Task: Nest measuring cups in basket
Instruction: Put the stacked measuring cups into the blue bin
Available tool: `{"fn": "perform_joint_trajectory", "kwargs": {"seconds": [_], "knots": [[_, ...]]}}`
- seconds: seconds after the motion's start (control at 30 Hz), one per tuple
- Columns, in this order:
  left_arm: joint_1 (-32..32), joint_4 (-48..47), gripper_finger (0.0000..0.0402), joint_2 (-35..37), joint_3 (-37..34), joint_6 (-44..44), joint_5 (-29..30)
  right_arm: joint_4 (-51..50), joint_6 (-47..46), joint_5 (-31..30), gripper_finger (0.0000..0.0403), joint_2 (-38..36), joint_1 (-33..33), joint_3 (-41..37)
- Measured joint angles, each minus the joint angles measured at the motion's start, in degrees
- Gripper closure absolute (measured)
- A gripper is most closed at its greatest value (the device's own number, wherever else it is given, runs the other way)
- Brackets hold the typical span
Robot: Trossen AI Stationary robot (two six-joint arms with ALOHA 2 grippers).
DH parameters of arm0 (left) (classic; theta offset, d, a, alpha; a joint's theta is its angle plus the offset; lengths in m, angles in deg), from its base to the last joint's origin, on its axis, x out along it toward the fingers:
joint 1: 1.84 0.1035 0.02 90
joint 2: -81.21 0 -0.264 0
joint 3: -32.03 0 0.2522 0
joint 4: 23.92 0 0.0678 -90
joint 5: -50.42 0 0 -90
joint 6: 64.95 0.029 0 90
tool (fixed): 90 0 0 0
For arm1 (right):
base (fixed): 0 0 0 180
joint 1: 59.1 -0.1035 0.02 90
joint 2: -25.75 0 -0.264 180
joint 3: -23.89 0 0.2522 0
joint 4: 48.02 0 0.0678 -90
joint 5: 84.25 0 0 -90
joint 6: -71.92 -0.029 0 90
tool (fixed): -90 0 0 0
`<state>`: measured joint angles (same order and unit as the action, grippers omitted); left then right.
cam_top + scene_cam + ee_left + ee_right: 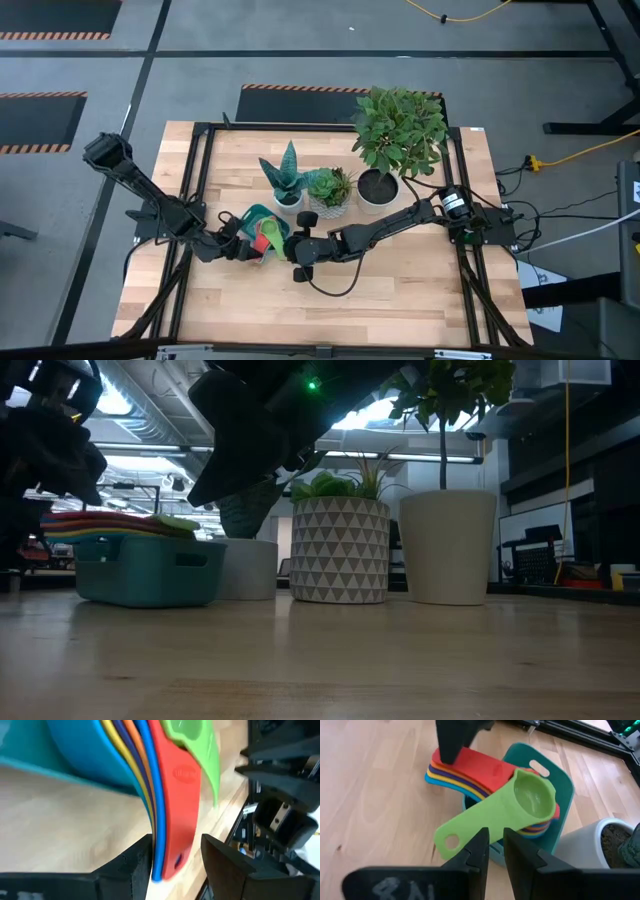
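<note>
Noted wooden table (pixel 400 290) beneath both pincers. Three potted plants (pixel 398 130) beyond them, well clear of the fingers.

Found basket (pixel 565 795) lying between the two pincers, close ahead of the right gripper (pixel 496 837) and just beyond the left gripper (pixel 177 845).

Measuring cups (pixel 470 770) sat nested in the basket. Handles fanned out over its rim toward the left pincer, red uppermost.

Green cup (pixel 535 800) rested on top of the stack. Bowl sat roughly seated, but the handle swung off-line from the others, its tip pointing back at the right pincer's fingertips and lying just ahead of them.

Left pincer: jaws apart, straddling the ends of the stacked handles. One finger (pixel 140 865) lay against the blue edge and the other stood just off the red, so not judged a clamp.

Right pincer: jaws nearly together with a narrow slit showing, nothing between them.

Handling, as judgement: thin hard plastic, light, stiff, smooth enough to skate under a sideways push. Whole stack likely to shift in the basket if nudged hard. Best hold judged to be across the flat green handle near its holed end, edge to edge, for turning it into line.
</note>
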<state>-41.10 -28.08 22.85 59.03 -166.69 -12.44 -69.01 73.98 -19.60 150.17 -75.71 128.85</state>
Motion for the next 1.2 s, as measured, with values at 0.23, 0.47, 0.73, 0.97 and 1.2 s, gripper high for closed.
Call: {"fn": "perform_joint_trajectory", "kwargs": {"seconds": [0.23,0.47,0.73,0.97,1.2], "knots": [[0.0,-0.6,0.0241,2.4,0.0,-0.1,-4.2,-1.6,0.0,-0.1,0.0341,0.0,0.3,0.0],[0.0,-3.8,0.0241,5.4,0.0,-0.2,-5.9,-1.7,1.3,-0.1,0.0341,0.0,0.4,0.0],[0.0,-7.7,0.0241,6.8,0.0,-1.6,-10.4,-2.7,1.5,-0.1,0.0341,0.0,0.5,0.0],[0.0,-8.0,0.0241,6.8,0.0,-1.6,-10.4,-6.1,-0.6,-0.1,0.0341,0.0,0.7,0.0],[0.0,-8.3,0.0241,6.8,0.0,-1.7,-7.5,-7.1,-6.7,2.0,0.0341,0.0,0.8,0.0]]}}
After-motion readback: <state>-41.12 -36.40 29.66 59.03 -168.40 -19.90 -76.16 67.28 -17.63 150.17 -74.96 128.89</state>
